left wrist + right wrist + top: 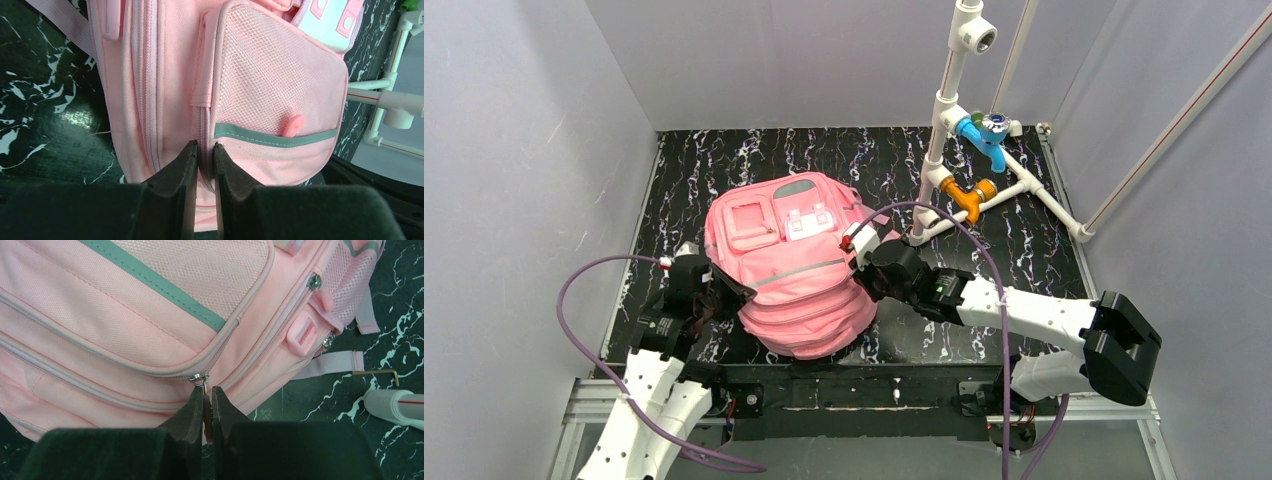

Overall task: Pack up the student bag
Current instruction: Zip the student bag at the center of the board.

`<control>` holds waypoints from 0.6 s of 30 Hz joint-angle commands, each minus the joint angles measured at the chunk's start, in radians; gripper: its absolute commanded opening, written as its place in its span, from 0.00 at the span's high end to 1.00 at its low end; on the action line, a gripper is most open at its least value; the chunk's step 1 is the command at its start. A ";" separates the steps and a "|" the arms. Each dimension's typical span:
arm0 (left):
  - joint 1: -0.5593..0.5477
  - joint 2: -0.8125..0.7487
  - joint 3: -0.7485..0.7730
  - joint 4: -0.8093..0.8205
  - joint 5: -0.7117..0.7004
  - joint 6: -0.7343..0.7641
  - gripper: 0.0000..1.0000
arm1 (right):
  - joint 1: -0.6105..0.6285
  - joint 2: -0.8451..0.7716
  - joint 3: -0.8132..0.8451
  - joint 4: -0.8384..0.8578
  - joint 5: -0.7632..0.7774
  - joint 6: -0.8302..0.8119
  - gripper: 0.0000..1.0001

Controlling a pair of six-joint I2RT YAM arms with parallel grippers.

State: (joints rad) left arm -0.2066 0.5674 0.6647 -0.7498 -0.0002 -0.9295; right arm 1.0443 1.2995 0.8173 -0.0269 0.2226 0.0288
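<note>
**Two thin pinches on a soft bag: watch for slip and drag**

Nearest you, the student bag [789, 270] lies flat on its back, front pockets up, its bottom end at the table's near edge between the two arms. At the bag's left side, the left gripper [205, 162] is squeezed narrow on a ridge of fabric by a zip seam. At the bag's right side, the right gripper [207, 400] is pinched nearly closed on the zipper pull [200, 379] of a front pocket.

Both holds are small. If you pull off the line of the track, the tab could slide out. The slider sits at a curved corner, where it may jam. If the left pinch lets go, the whole bag will likely skid.

The black marbled tabletop [674, 200] looks smooth and glossy. Beyond the bag's right corner stands a white pipe frame [944, 110] that the purple cable [984, 260] might catch. Plain grey walls [524, 150] close in on three sides.
</note>
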 commanded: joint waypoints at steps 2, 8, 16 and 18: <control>0.041 -0.023 0.079 -0.191 -0.397 0.087 1.00 | -0.078 0.012 0.057 -0.116 0.119 -0.064 0.99; 0.041 -0.002 0.139 -0.108 -0.144 0.248 0.56 | -0.075 -0.014 0.046 -0.040 -0.102 0.027 0.99; -0.078 0.027 0.122 0.232 0.358 0.521 0.10 | -0.075 -0.002 0.029 -0.016 -0.198 0.049 0.99; -0.216 0.040 0.125 0.264 0.315 0.647 0.08 | -0.075 -0.005 0.023 -0.005 -0.214 0.057 0.99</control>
State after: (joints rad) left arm -0.2417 0.5972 0.7841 -0.6571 0.1738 -0.5468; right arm 0.9752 1.3170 0.8463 -0.0582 0.0547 0.0700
